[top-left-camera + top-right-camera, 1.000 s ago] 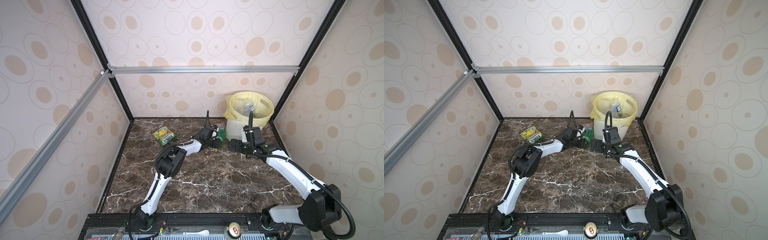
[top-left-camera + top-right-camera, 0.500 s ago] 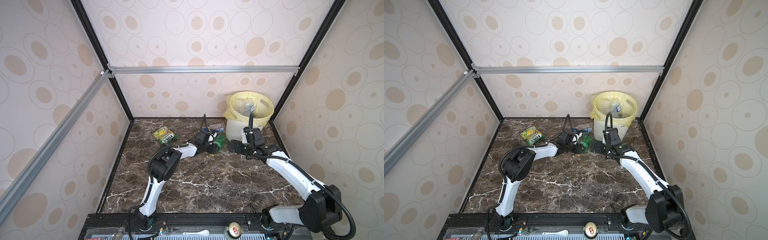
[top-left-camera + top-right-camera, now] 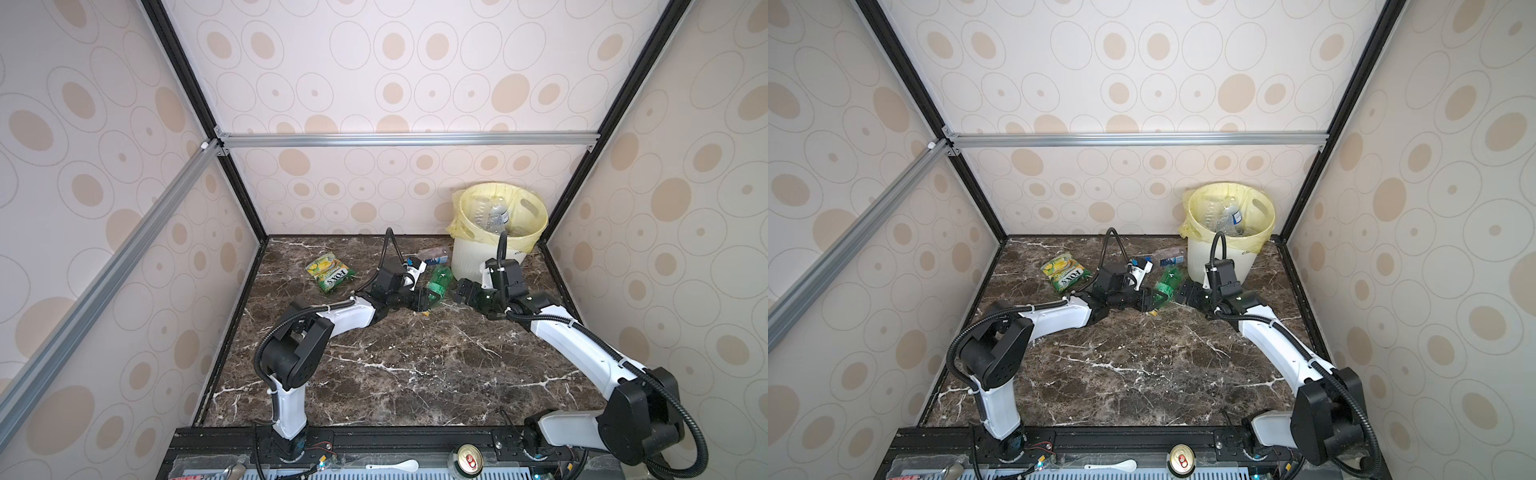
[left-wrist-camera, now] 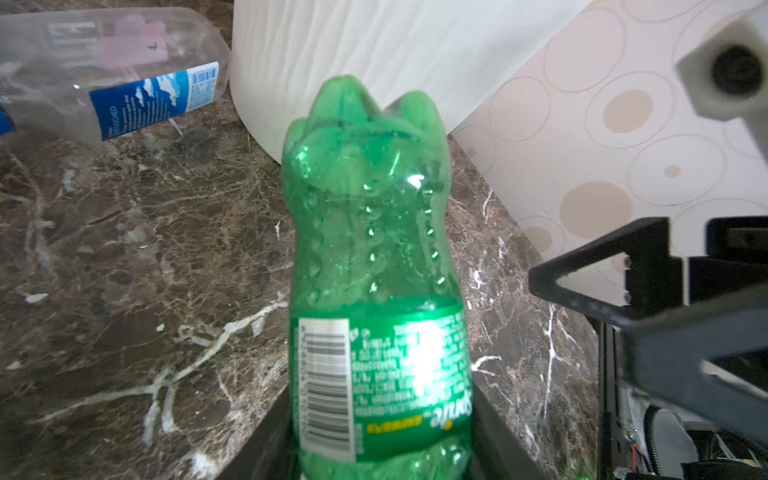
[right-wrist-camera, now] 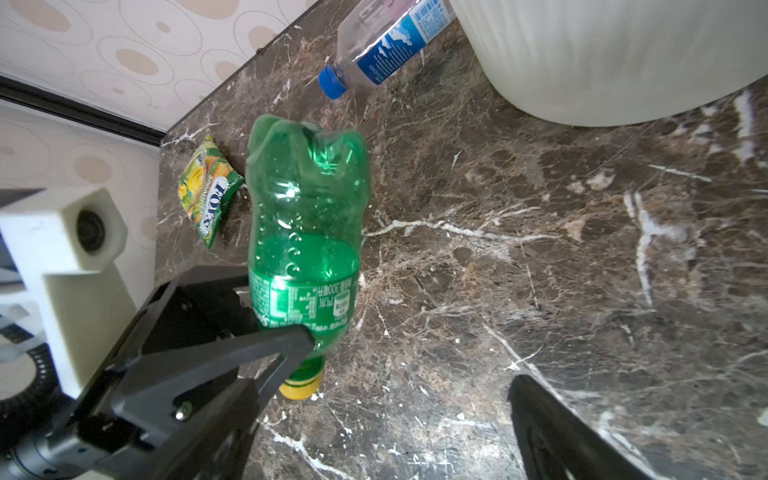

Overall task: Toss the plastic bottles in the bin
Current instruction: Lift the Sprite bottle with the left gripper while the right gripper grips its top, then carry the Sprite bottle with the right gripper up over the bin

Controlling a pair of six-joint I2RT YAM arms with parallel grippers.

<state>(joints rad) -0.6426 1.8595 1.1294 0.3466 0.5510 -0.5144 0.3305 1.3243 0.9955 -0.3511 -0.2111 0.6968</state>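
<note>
One green bottle (image 3: 439,279) is clamped near its neck in the left hand (image 3: 428,296), low over the table (image 3: 415,365). In a top view its long axis runs from 7 to 1 o'clock, with the cap at 7 and the base at 1, toward the bin (image 3: 469,262). The left arm is stretched low across the table. The right hand (image 3: 460,292), at 3 o'clock of the bottle, is spread wide and empty.

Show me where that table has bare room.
Bare: dark marble tabletop between the white left arm and right arm; also the back-left corner beside the yellow-green snack packet. Crowded: back right, around the green plastic bottle, clear blue-labelled bottle, white ribbed bin.
</note>
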